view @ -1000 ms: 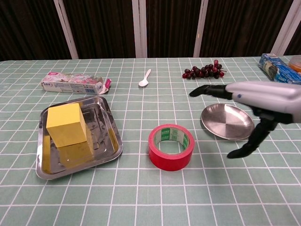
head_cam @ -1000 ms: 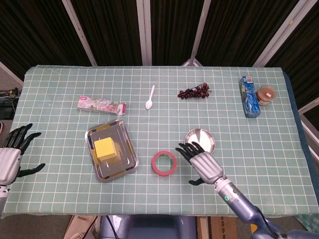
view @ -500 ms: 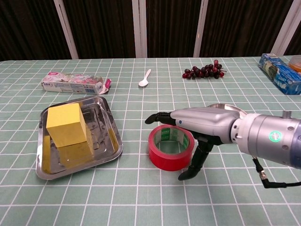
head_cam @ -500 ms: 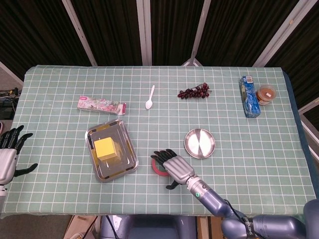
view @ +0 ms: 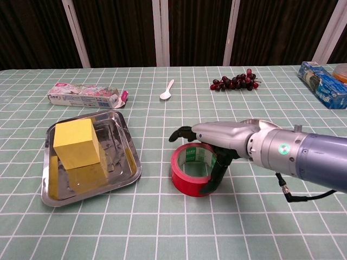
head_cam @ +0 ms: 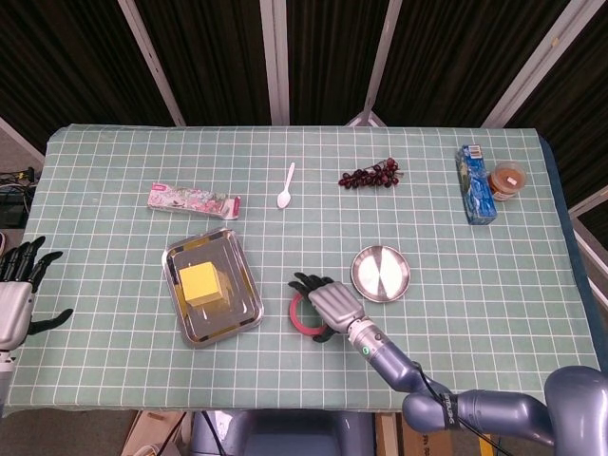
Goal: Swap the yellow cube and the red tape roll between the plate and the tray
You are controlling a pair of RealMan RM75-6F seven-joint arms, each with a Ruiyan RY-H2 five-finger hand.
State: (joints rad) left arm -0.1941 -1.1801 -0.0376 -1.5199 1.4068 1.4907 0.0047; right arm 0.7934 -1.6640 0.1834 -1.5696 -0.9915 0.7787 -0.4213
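Note:
The yellow cube [head_cam: 201, 282] [view: 76, 142] stands in the steel tray [head_cam: 235, 262] [view: 132, 164] on the left. On the cloth between tray and plate lies the red tape roll [head_cam: 301, 322] [view: 189, 174]. My right hand [head_cam: 332, 304] [view: 227, 135] lies over the roll, fingers stretched across its top and thumb against its near right side; the roll still rests on the table. The round steel plate [head_cam: 382, 274] holds nothing, and in the chest view it is mostly hidden behind that hand. My left hand [head_cam: 17, 290] hangs off the table's left edge, holding nothing, fingers spread.
Along the back of the table lie a snack packet [head_cam: 195, 200] [view: 84, 95], a white spoon [head_cam: 286, 186] [view: 167, 90], a bunch of dark grapes [head_cam: 370, 175] [view: 235, 82], a blue carton [head_cam: 475, 183] [view: 322, 81] and a small cup [head_cam: 508, 180].
My right hand has swung left from beside the plate to over the tape roll, and its thumb has come in against the roll's side. The left hand drew back slightly.

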